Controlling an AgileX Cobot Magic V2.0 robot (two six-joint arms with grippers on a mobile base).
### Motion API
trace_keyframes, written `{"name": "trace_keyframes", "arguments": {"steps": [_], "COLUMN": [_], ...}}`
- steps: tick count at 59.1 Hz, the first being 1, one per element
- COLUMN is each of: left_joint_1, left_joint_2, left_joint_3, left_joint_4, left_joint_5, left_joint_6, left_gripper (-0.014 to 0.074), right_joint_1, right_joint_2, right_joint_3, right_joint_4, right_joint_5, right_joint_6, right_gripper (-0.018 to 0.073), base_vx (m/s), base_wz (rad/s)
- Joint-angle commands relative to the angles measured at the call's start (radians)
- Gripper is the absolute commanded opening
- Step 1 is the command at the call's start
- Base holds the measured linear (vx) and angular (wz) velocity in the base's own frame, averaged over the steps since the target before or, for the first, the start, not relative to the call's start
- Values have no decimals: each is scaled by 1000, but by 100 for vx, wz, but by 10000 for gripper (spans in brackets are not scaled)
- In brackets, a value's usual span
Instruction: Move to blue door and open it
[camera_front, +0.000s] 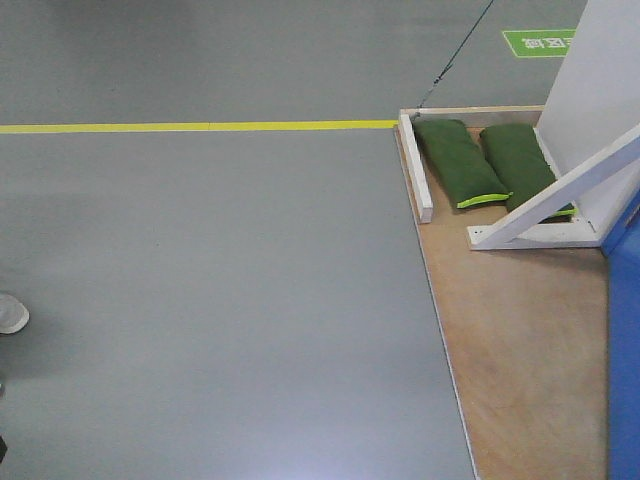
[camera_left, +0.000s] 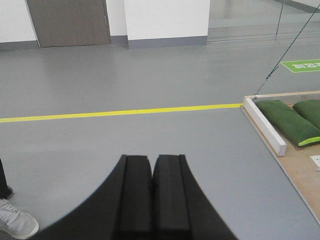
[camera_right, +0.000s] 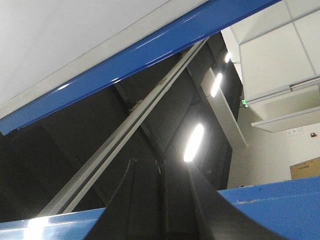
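Across the front view, grey floor (camera_front: 220, 300) filled everything from 7 to 12 o'clock, with a wooden platform (camera_front: 520, 340) taking the 3 to 5 o'clock side. The blue door (camera_front: 625, 350) showed only as a glossy strip at the 4 o'clock edge, standing on that platform. Its handle and lock were out of every view. A white panel (camera_front: 600, 70) rose at 1 o'clock, and a slanted white brace (camera_front: 560, 195) ran down from it at 3 o'clock. Two green sandbags (camera_front: 455, 160) lay side by side on the platform just behind the brace. A yellow line (camera_front: 200, 126) crossed the floor from 9 o'clock and ended at the platform's corner.

The left end effector (camera_left: 152, 162) pointed out over bare floor, its pads pressed together and holding nothing. The right end effector (camera_right: 160, 167) was tilted up towards the ceiling lights. It was dim, but its pads seemed to meet, with nothing between them. A blue band (camera_right: 150, 55) crossed that view from 9 to 1 o'clock. Whether it was the door or its frame could not be told. A white shoe (camera_left: 15, 222) sat at 8 o'clock in the left wrist view.

By my reading the approach was largely made and the robot stood beside the door. Reaching the handle, pressing it and swinging the panel were all left to do.
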Motion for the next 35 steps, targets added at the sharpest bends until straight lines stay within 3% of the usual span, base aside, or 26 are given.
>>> {"name": "trace_keyframes", "arguments": {"steps": [1,9,17,35], "left_joint_1": [-6,-6,-6,-6], "left_joint_2": [-12,-12,-12,-12], "left_joint_3": [-26,-26,-26,-26], "left_joint_4": [-2,-2,-2,-2], "left_joint_5": [-84,-84,-84,-84], "left_joint_6": [-7,-7,-7,-7], "left_gripper": [73,73,73,73], "right_joint_1": [-9,-51,-121,-180], "right_joint_2": [5,25,58,135], "right_joint_3": [-28,-28,-28,-28], "right_joint_4": [-42,-96,-105,-101], "right_joint_5": [26,11,96,260], "right_joint_6": [-6,-6,-6,-6], "right_gripper": [12,12,12,12], "base_vx": [0,0,0,0], "base_wz": [0,0,0,0]}}
